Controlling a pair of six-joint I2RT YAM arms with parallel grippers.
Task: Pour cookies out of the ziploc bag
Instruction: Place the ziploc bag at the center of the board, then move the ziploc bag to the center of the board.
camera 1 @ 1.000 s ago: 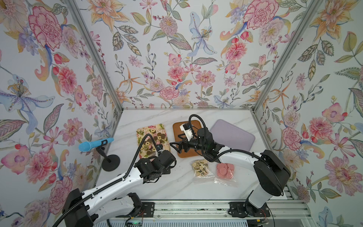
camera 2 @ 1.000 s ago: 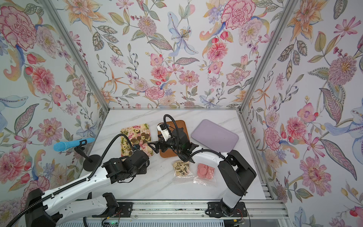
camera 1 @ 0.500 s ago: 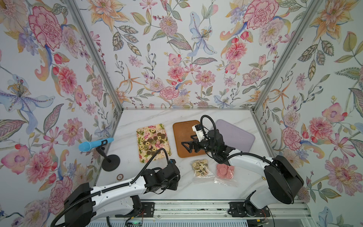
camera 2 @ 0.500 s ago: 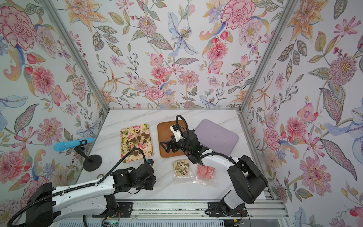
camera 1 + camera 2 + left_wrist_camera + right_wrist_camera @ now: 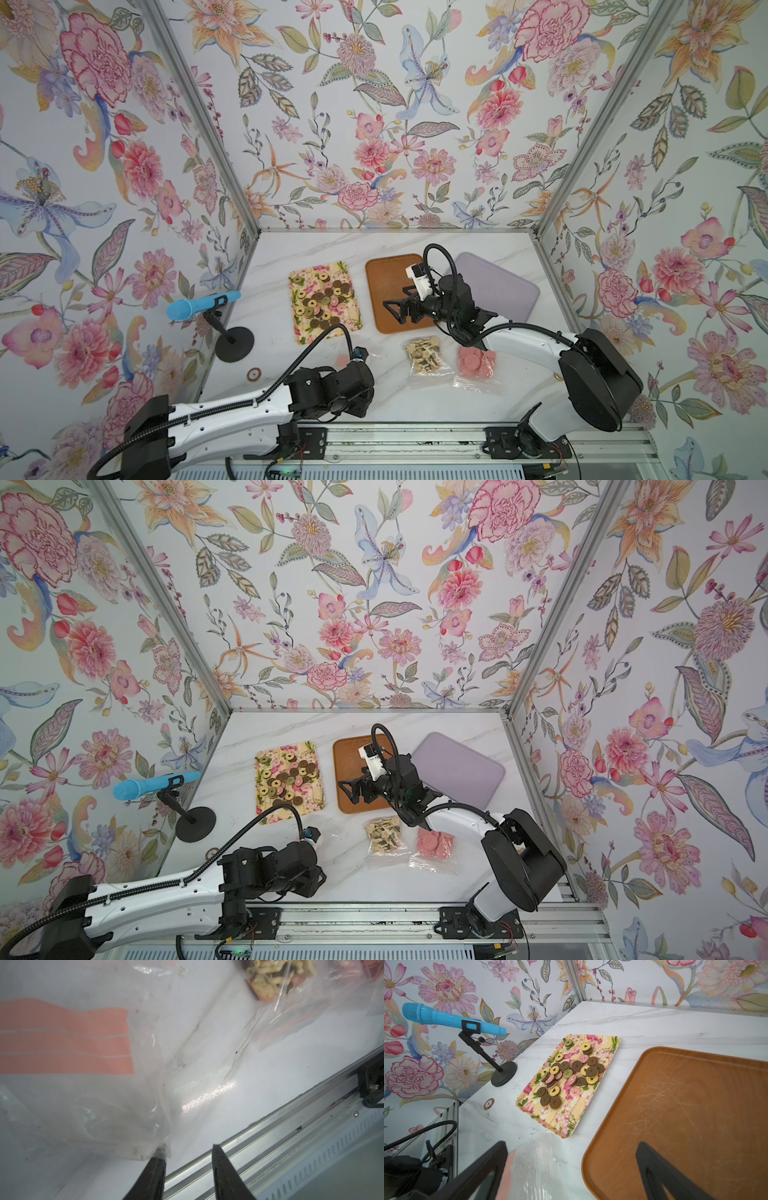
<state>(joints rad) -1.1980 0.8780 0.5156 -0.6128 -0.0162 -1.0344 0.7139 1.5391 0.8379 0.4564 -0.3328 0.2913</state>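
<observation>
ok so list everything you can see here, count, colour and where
table: 1, white marble, inside floral walls
floral tray: 1, yellow-pink, left of centre
round sandwich cookies: many, brown, yellow, pink, green, on floral tray
brown tray: 1, bare, centre
lilac tray: 1, right rear
empty ziploc bag: 1, clear, pink label, front left
bag of star cookies: 1, beige and dark, front centre
bag of pink discs: 1, right of it
microphone: 1, blue, on black stand, left edge
round token: 1, red-white, front left
left gripper: open, at empty bag's corner
right gripper: open, by brown tray
</observation>
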